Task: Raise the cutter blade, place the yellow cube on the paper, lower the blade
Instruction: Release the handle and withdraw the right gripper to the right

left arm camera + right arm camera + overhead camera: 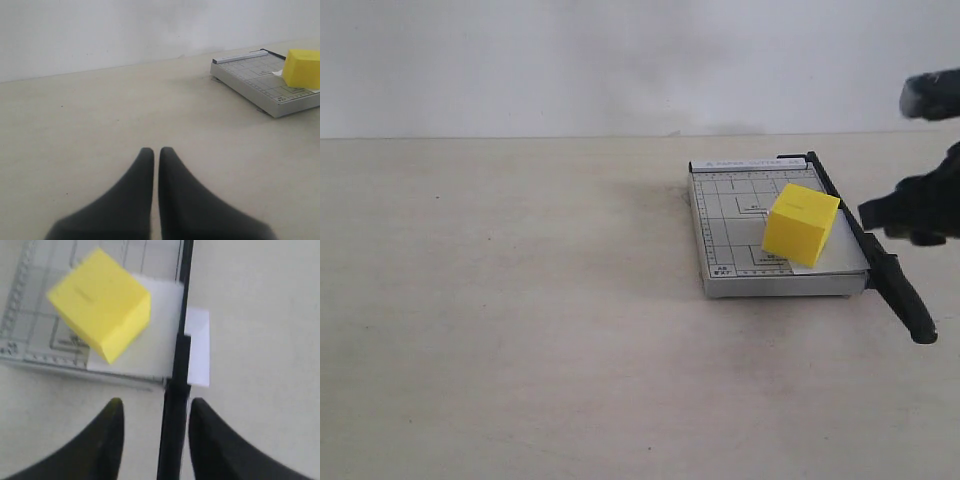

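The yellow cube (801,223) (101,317) (303,68) rests on the white paper (157,347) on the grey trimmer board (740,215). A strip of the paper (198,347) sticks out past the cutter blade (880,262) (176,405), which lies down along the board's right edge. My right gripper (154,407) (910,208) is open above the blade's handle, one finger on each side, not touching it. My left gripper (155,152) is shut and empty, low over the table far from the trimmer.
The trimmer (260,82) stands at the back right of a beige table (520,320), near a white wall (570,60). The blade handle overhangs the board's front corner.
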Controlling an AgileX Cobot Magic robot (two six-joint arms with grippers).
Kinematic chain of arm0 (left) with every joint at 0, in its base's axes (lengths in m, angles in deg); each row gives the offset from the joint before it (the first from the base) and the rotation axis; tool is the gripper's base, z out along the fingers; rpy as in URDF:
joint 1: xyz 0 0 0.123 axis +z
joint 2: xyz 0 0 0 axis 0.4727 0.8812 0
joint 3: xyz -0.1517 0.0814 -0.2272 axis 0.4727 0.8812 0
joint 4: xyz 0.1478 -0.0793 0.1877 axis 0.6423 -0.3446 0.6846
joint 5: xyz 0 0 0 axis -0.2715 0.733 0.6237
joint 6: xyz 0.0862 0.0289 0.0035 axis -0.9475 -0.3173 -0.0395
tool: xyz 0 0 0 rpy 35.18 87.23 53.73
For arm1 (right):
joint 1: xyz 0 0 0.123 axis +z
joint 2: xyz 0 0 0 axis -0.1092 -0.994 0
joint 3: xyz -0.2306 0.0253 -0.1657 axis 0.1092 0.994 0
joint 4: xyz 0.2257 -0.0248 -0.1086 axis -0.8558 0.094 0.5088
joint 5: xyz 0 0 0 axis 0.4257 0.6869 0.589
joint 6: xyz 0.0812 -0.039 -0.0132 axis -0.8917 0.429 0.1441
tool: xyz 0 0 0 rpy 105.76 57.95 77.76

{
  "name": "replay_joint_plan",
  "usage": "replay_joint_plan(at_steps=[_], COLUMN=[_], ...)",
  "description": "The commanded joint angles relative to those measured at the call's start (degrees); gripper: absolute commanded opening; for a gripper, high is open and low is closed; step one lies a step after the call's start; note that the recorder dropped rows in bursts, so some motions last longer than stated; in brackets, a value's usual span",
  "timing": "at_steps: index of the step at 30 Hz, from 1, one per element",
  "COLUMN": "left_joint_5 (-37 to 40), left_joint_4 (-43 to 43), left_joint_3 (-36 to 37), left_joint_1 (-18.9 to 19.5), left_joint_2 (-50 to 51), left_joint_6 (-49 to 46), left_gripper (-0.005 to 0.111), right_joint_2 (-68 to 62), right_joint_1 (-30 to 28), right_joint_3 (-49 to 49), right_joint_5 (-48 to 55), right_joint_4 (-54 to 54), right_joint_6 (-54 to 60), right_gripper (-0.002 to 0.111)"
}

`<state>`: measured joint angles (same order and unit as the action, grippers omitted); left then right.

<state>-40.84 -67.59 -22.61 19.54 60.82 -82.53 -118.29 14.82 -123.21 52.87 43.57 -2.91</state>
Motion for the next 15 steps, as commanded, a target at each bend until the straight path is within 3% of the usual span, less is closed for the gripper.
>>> replay_joint_plan(at_steps=[1,6,15], left_joint_5=[-0.73,-0.73,-0.73], left_joint_4=[0.03,0.03,0.03], left_joint_3=[0.18,0.18,0.18], left_joint_1=[-0.53,-0.53,-0.53], left_joint_2=[-0.19,-0.19,-0.19], left_joint_6=[0.04,0.04,0.04], left_gripper=[0.005,0.005,0.005], right_joint_2=[13.55,31.27,53.02], right_joint_1=[0.13,0.13,0.13], right_joint_3=[5.0,15.02,21.01], right_joint_5=[-9.01,-16.05,-14.21], right_joint_4=[-8.98,-15.03,-15.96], right_joint_6=[8.24,12.85,7.4], right_gripper=[0.021,-0.001,0.0])
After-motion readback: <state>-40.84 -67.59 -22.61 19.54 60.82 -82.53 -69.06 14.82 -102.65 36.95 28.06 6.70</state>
